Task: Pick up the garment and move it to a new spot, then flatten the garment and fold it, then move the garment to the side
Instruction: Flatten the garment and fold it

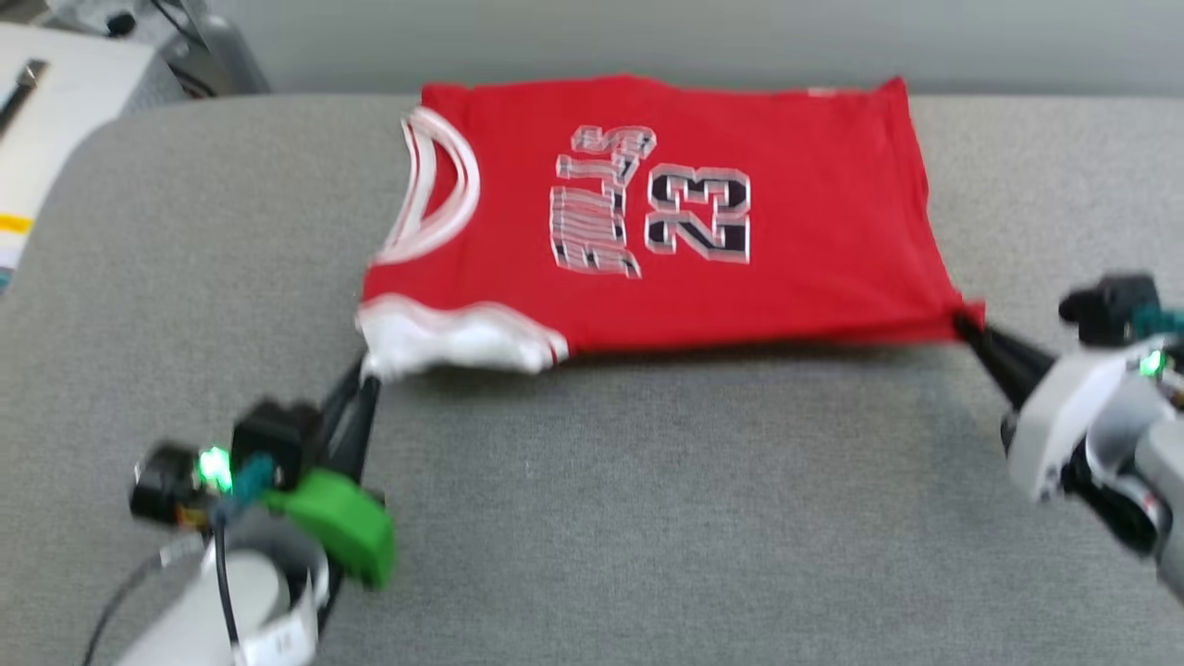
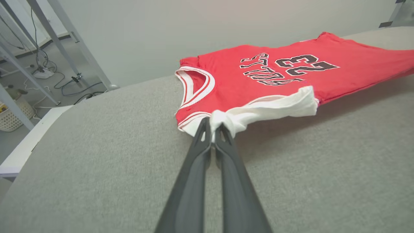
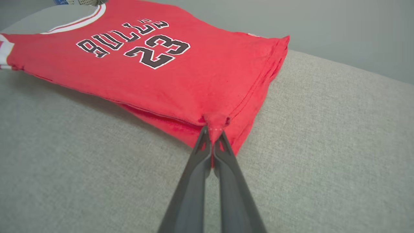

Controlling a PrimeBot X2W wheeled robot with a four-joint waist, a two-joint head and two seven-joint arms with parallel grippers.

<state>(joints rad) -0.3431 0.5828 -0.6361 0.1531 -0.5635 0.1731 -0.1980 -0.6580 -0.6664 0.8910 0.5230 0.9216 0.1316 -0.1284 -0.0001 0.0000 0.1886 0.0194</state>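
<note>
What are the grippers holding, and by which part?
Both hold the red Bulls jersey: left gripper its white sleeve, right gripper its hem corner.

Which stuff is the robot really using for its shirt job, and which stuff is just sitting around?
For the job:
- the garment, a red jersey
- left gripper, shut on its white sleeve
- right gripper, shut on its hem corner
- grey table under it

Just lying about:
- white basket
- floor cables
- metal frame legs
- white side table

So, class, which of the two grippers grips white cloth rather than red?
The left gripper: its jaws pinch the white sleeve of the red basketball jersey; the right gripper pinches a red hem corner.
</note>
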